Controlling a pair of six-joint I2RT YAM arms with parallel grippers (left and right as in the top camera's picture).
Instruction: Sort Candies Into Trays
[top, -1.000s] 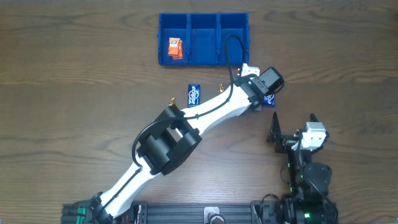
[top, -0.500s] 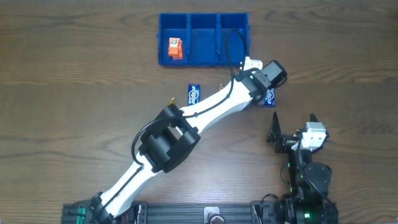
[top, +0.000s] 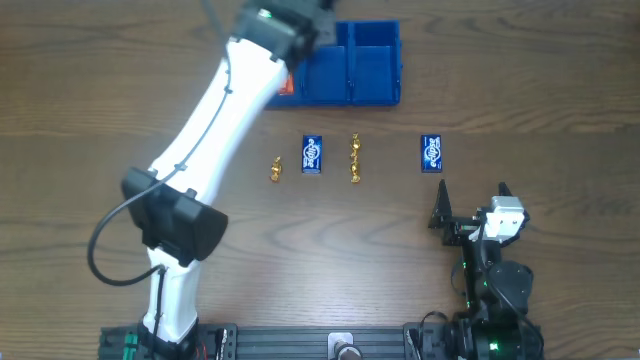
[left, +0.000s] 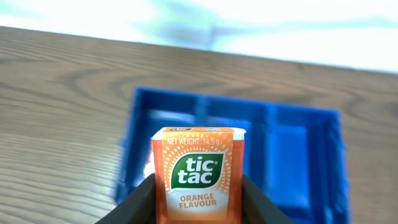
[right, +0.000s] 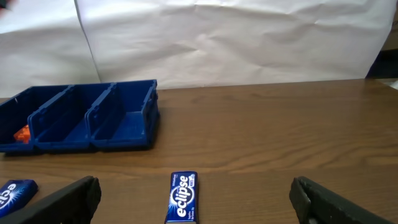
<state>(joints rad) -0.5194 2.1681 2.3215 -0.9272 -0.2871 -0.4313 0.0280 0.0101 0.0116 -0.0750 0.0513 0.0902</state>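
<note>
Wood-grain table, white backdrop behind it in the wrist views. From above, the blue tray sits upper centre, its left end under the left arm. Below it lie a blue pack, a second blue pack and, between them, gold candies. The left wrist view gives the grasp that the arm covers from above: left gripper clamped on an upright orange candy box, tray just beyond. Right gripper, lower right, is spread and holds nothing. Its wrist view catches something orange in the tray's end compartment.

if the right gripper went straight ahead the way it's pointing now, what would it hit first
Can't say; the flat blue candy pack is on the wooden table just ahead of the right gripper, but height is unclear, so whether the gripper would hit it or pass over it can't be told.
</note>
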